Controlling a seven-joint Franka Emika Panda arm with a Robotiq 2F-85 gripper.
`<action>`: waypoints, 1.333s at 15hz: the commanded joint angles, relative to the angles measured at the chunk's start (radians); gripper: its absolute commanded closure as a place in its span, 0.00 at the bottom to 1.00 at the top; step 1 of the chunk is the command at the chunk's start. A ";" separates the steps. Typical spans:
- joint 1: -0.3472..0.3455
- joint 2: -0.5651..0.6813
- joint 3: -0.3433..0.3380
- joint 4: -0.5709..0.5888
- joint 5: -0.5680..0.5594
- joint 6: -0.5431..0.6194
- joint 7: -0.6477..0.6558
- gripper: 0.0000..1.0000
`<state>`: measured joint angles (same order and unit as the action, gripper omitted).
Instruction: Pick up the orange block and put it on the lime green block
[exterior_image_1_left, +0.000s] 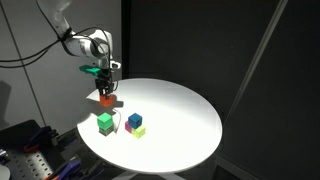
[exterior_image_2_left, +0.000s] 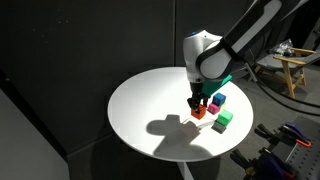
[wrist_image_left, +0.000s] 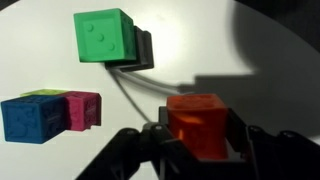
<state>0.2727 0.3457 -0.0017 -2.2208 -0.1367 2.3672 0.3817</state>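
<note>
The orange block (wrist_image_left: 200, 122) sits between my gripper's fingers (wrist_image_left: 198, 135), which are shut on it; it also shows in both exterior views (exterior_image_1_left: 105, 99) (exterior_image_2_left: 199, 112), close to the white round table (exterior_image_1_left: 180, 115). The lime green block (wrist_image_left: 104, 36) stands on a grey block beyond the gripper in the wrist view and shows in both exterior views (exterior_image_1_left: 105, 122) (exterior_image_2_left: 224, 119), apart from the held block. The orange block does not touch the tabletop.
A blue cube (wrist_image_left: 30, 117), a magenta cube (wrist_image_left: 82, 109) and a paler yellow-green cube (exterior_image_1_left: 139, 130) cluster together near the green block (exterior_image_1_left: 133, 122). The table edge lies close behind them. Dark panels stand behind the table.
</note>
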 joint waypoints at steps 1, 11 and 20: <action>-0.006 -0.084 0.003 -0.059 -0.034 -0.032 0.059 0.69; -0.067 -0.275 0.021 -0.222 -0.015 -0.019 0.061 0.69; -0.170 -0.439 0.021 -0.374 -0.010 0.002 0.033 0.69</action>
<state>0.1413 -0.0165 0.0054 -2.5292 -0.1433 2.3523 0.4278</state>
